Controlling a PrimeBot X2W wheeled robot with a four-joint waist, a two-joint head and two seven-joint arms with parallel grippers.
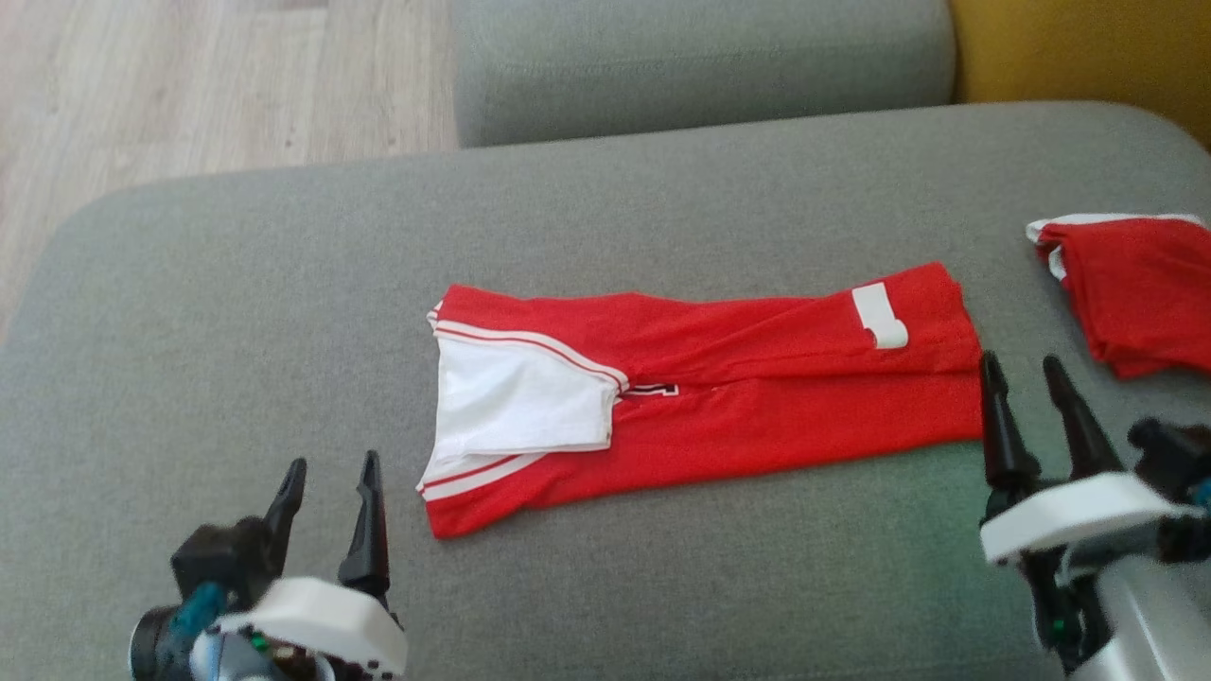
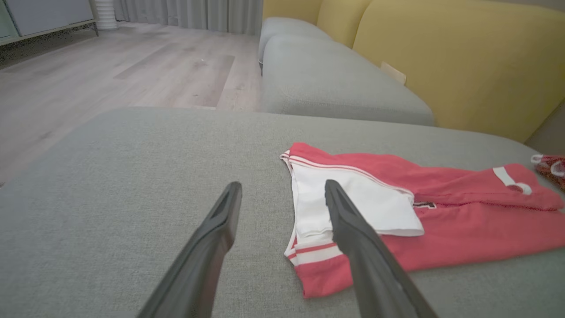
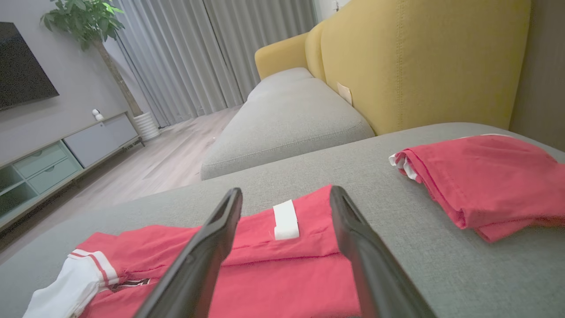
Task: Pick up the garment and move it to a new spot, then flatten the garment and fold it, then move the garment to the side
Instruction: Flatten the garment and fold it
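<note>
Red garment (image 1: 738, 397) lies on the grey cushion (image 1: 236, 312), near its middle, folded into a long narrow strip running left to right. A white sleeve (image 1: 511, 392) is folded over its left end, with white-striped trim at that edge. A white patch (image 1: 880, 315) sits near the right end.

Left claw (image 1: 334, 461): jaws apart, nothing between them. It is off the garment's left end, to the left of it and nearer the robot, over bare cushion and not touching the cloth in the head view. In the left wrist view its right finger crosses in front of the white sleeve.

Right claw (image 1: 1020, 359): jaws apart, holding nothing. It is at the garment's right end, with its left fingertip just beside the strip's right edge; cannot tell if it touches. In the right wrist view both fingers point over that end, with the white patch in the gap between them.

A second red garment (image 1: 1135, 284), folded, lies farther right on the same cushion, apart from the strip. The right claw is between the two. Another grey seat (image 1: 700, 66) lies beyond, with wood floor (image 1: 189, 76) to the left.
</note>
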